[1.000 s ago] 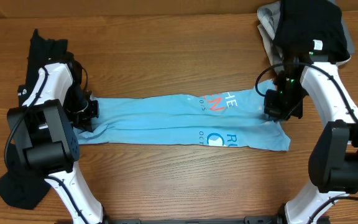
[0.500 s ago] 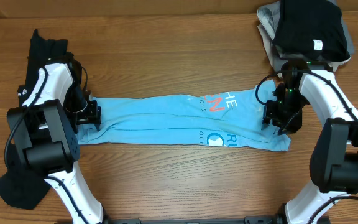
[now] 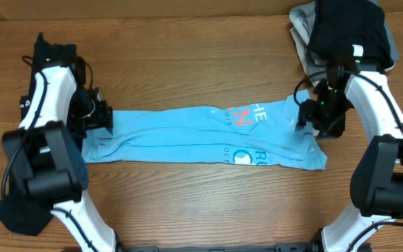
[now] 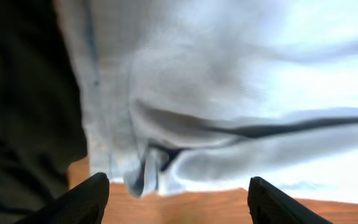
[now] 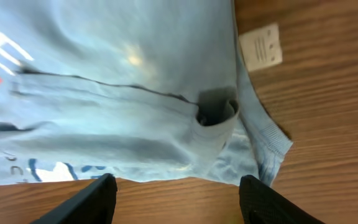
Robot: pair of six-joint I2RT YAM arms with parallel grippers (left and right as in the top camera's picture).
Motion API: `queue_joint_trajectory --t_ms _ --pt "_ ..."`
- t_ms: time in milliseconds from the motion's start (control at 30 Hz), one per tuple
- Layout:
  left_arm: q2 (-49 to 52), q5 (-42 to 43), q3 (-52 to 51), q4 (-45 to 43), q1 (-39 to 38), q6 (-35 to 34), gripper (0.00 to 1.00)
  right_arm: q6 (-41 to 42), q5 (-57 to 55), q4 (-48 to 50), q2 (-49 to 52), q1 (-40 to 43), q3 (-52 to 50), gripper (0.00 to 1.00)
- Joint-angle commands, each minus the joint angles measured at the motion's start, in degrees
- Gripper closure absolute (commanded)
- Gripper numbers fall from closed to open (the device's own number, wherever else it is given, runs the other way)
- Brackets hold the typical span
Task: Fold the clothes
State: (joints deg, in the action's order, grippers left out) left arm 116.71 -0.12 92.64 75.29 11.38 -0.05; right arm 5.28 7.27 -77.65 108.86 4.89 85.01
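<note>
The left fingers [image 4: 87, 198] are now spread wide, though they were pinched shut a second ago. The left end of the light blue T-shirt [image 3: 187, 136] is let go and left lying on the tabletop [image 3: 187, 203]. The right fingers [image 5: 263, 200] are opened too, and the right end of the shirt is dropped. The left arm [image 3: 47, 91] is moved back a little.

The light blue T-shirt [image 3: 187, 136] bears white "HE" and a red "N" towards its right end. Nearer on it stand "RU" and a tiny "OCT". The marks on its white tag [image 5: 260, 46] are illegible.
</note>
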Motion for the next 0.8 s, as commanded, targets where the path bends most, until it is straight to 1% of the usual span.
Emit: queue_joint_trajectory --t_ms 0,100,133,167,267,300,500,633,767 --pt "-7.8 1.7 1.6 -0.9 0.8 0.1 0.27 -1.0 0.5 -0.2 -2.1 0.2 2.0 0.33" --pt "-11.0 0.3 1.3 -3.2 1.6 0.8 0.27 -1.0 0.5 0.0 -2.1 0.2 2.0 0.33" --pt "-11.5 -0.4 1.0 -4.2 1.8 2.0 0.26 -1.0 0.5 0.3 -2.1 0.2 2.0 0.32" --pt "-11.5 -0.4 0.7 -5.6 2.0 4.8 0.24 -1.0 0.5 0.5 -2.1 0.2 2.0 0.32" --pt "-10.4 -0.1 -0.8 -9.4 2.1 10.4 0.23 -1.0 0.5 1.0 -2.1 0.2 2.0 0.27" --pt "-10.0 -0.1 -1.6 -10.4 2.1 11.3 0.24 -1.0 0.5 1.0 -2.1 0.2 2.0 0.27" --pt "-8.0 1.0 -7.1 -17.4 2.2 13.9 0.28 -1.0 0.5 1.0 -2.1 0.2 2.0 0.27" --pt "-8.0 1.7 -10.8 -21.1 2.2 14.2 0.28 -1.0 0.5 1.0 -2.1 0.2 2.0 0.27" --pt "-8.0 1.6 -14.9 -24.9 2.5 14.3 0.25 -1.0 0.5 0.9 -2.1 0.2 2.0 0.27"
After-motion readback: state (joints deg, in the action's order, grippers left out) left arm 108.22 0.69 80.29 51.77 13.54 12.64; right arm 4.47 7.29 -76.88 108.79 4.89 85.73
